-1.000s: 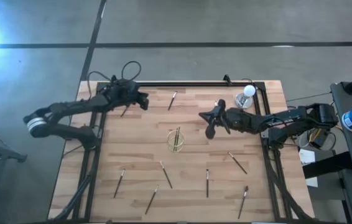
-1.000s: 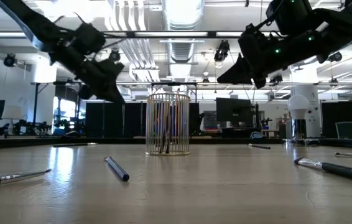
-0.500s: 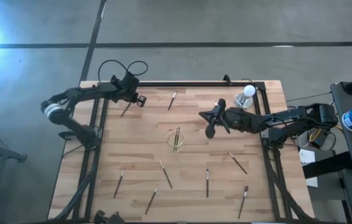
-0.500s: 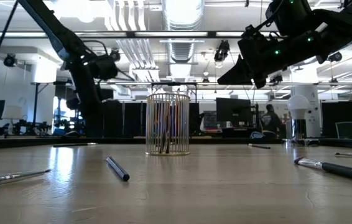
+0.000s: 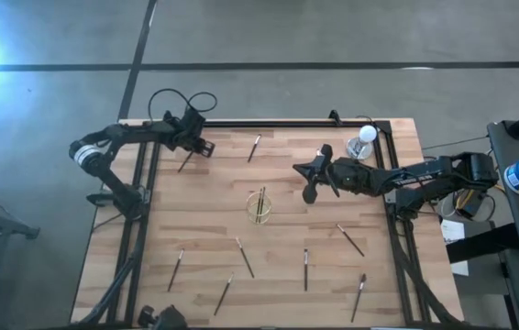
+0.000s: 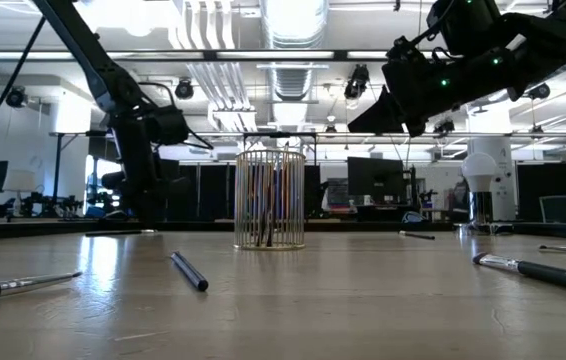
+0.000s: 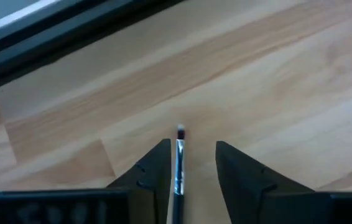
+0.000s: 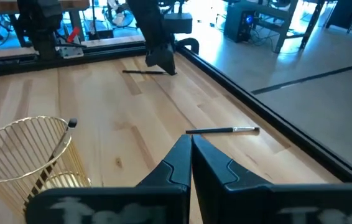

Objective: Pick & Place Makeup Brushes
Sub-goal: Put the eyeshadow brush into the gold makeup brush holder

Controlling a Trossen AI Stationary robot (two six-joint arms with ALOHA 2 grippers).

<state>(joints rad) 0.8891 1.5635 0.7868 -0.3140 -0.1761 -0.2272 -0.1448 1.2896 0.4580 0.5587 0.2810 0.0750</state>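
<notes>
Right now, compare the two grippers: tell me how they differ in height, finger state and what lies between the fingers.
The left gripper is down at the table's far left corner; the right gripper hangs well above the wood, right of the wire basket.
The left gripper's fingers are open; the right gripper's are closed together.
The left gripper straddles a makeup brush lying on the table; the right gripper holds nothing.
Both are dark two-finger grippers.

Wire basket [image 5: 259, 206] mid-table — brushes [image 5: 304, 269] scattered around it
</notes>
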